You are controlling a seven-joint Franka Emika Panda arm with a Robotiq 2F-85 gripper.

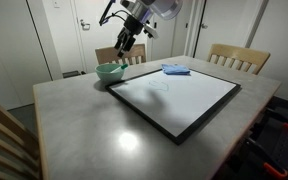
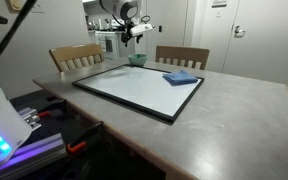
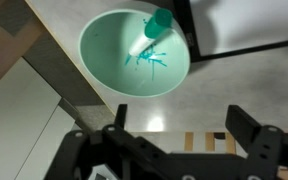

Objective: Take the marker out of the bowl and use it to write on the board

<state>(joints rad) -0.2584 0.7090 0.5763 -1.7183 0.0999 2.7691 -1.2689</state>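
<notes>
Wrist view: my gripper (image 3: 176,120) hangs over the bowl (image 3: 102,60); both fingers (image 3: 117,128) are spread wide with nothing between them; the bowl shows beyond the fingertips, not between them.

The marker (image 3: 154,28) lies inside the mint-green bowl, slanted; its teal-capped end rests up against the rim on the side nearest the board (image 3: 249,22); its pale barrel runs down toward the bowl's middle; green scribble marks (image 3: 144,63) sit on the bowl's bottom just beside it.

The bowl stands on the grey table (image 3: 234,80) near the table's edge and just beside the board's black-framed corner; I cannot tell whether they touch.

In both exterior views the gripper (image 1: 127,47) (image 2: 132,38) sits above the bowl (image 1: 110,72) (image 2: 138,60), clear of it; the marker pokes up above the rim in the first.

The whiteboard (image 1: 174,95) (image 2: 134,85) lies flat mid-table; a blue cloth (image 1: 176,70) (image 2: 181,78) lies at its far corner, near the bowl but apart from it.

Wooden chairs (image 1: 239,58) (image 2: 76,57) stand along the table's far side.
</notes>
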